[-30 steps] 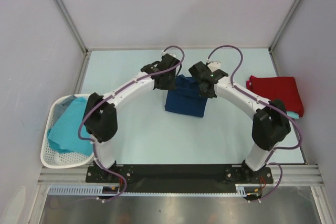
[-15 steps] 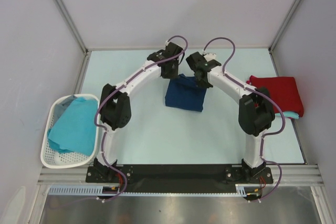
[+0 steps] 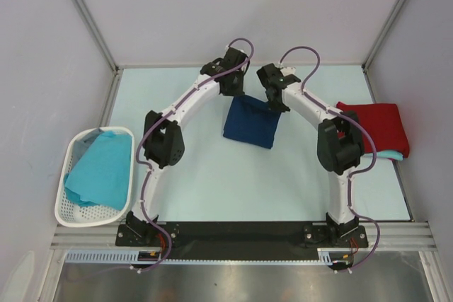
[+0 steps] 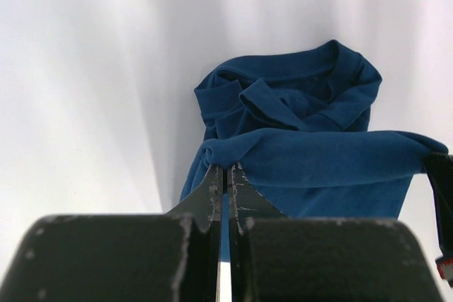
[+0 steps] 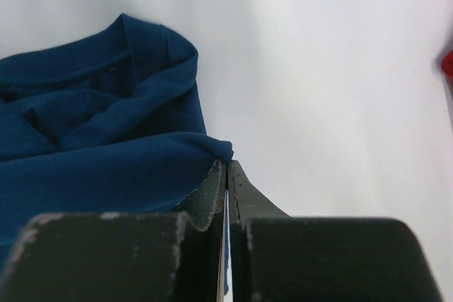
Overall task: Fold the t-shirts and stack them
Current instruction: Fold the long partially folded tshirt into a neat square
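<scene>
Navy t-shirt [image 3: 249,124] mid-frame, open table [image 3: 212,175] on every side; left gripper [image 4: 225,173] and right gripper [image 5: 226,169] each pinched fully closed on its top-edge corners.

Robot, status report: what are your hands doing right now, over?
Both shut: left hand and right hand each pinch the edge of the navy t-shirt. Nothing in the way.

overhead view looking down, two close wrist views, all sharing navy t-shirt [image 3: 249,124]
</scene>
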Controlling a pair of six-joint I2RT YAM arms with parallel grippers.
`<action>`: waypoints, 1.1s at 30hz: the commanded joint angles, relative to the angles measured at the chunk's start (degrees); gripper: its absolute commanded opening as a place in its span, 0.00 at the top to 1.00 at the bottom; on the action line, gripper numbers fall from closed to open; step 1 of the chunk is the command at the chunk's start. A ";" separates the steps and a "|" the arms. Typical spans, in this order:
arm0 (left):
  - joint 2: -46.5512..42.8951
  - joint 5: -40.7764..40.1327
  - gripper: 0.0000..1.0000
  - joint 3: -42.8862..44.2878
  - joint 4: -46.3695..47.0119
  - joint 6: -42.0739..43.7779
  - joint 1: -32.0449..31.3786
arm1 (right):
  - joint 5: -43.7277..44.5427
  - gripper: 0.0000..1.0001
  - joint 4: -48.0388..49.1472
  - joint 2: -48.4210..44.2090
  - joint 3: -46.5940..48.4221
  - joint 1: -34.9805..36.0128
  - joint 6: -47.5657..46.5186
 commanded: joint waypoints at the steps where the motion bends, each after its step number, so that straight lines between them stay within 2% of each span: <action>1: 2.02 1.24 0.99 3.74 0.55 1.43 1.31 | -0.14 1.00 1.82 2.93 3.86 -0.86 -1.76; 11: 6.67 3.44 0.99 7.43 0.64 1.96 2.62 | -0.93 1.00 1.48 9.09 11.24 -1.91 -3.00; 20: 9.40 5.81 0.94 9.63 1.17 1.52 3.86 | -2.25 1.00 0.86 12.43 13.18 -3.23 -2.65; 21: 9.49 5.72 0.91 9.45 0.82 1.34 3.86 | -2.16 0.84 0.60 12.34 13.09 -3.23 -2.21; 23: 8.97 4.59 0.85 9.02 0.82 0.81 3.77 | -1.90 0.69 1.03 11.82 12.56 -3.32 -2.12; 24: 8.62 3.80 0.82 8.75 0.90 0.64 3.68 | -1.64 0.54 1.56 11.55 12.30 -3.32 -2.12; 26: 7.13 2.91 0.73 8.75 0.90 0.46 3.68 | -1.46 0.43 2.18 10.06 12.12 -3.32 -2.64; 27: 6.42 2.39 0.71 8.75 0.90 0.29 3.68 | -1.54 0.34 2.09 9.71 12.38 -3.32 -2.73; 30: 3.87 2.21 0.66 8.40 0.90 0.11 3.68 | -1.63 0.22 2.27 7.08 12.21 -2.71 -3.08; 33: 0.11 1.33 0.63 4.82 1.25 -0.15 3.33 | -1.11 0.21 1.83 4.44 10.99 -1.65 -3.52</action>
